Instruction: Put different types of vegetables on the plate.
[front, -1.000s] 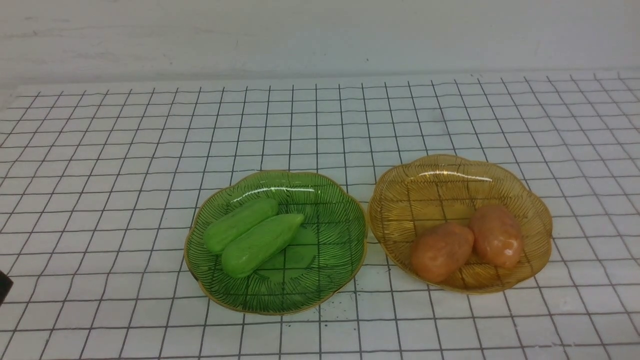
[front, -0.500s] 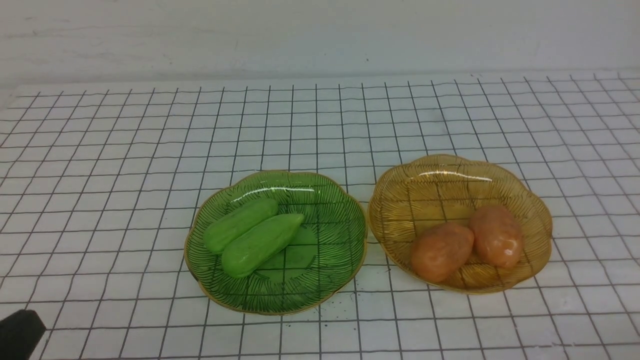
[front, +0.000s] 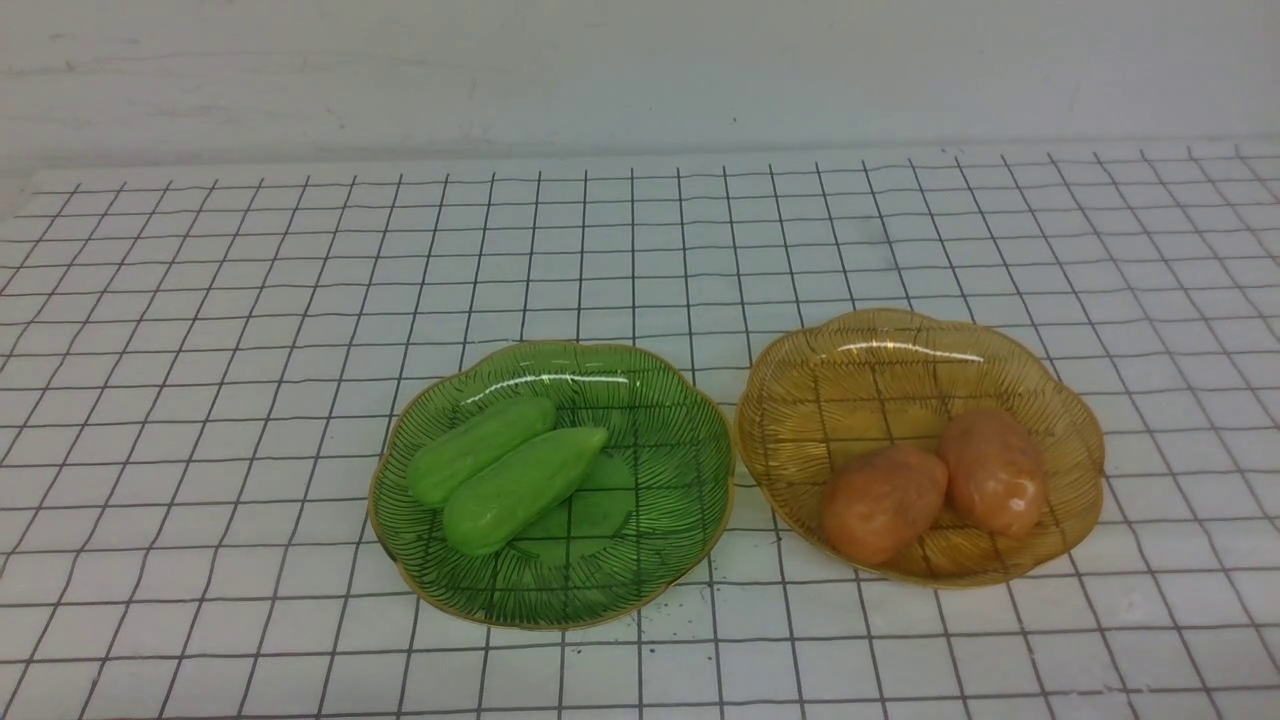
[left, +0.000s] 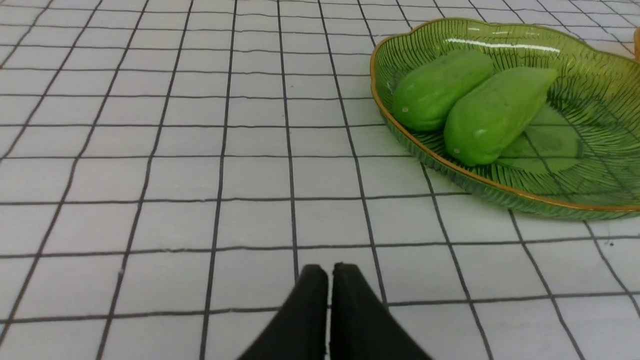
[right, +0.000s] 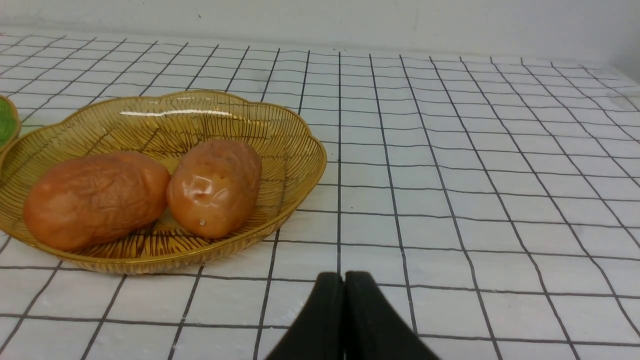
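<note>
Only in the wrist views are the left gripper (left: 323, 270) and right gripper (right: 344, 278) seen, both pressed together. Centre-left in the front view, two cucumbers (front: 503, 475) are held by the green plate (front: 660, 540); at right, two potatoes (front: 935, 487) by the amber plate (front: 850, 390).

Two potatoes (right: 150, 195) — side by side — lie in an amber plate (right: 295, 165).

A pale wall (front: 640, 70) with faint smudges and small dark specks rises behind the table (front: 250, 300). The table's white top carries a grid of thin dark lines, some wavy. Soft, diffuse light falls on it, with a dull sheen in places.
</note>
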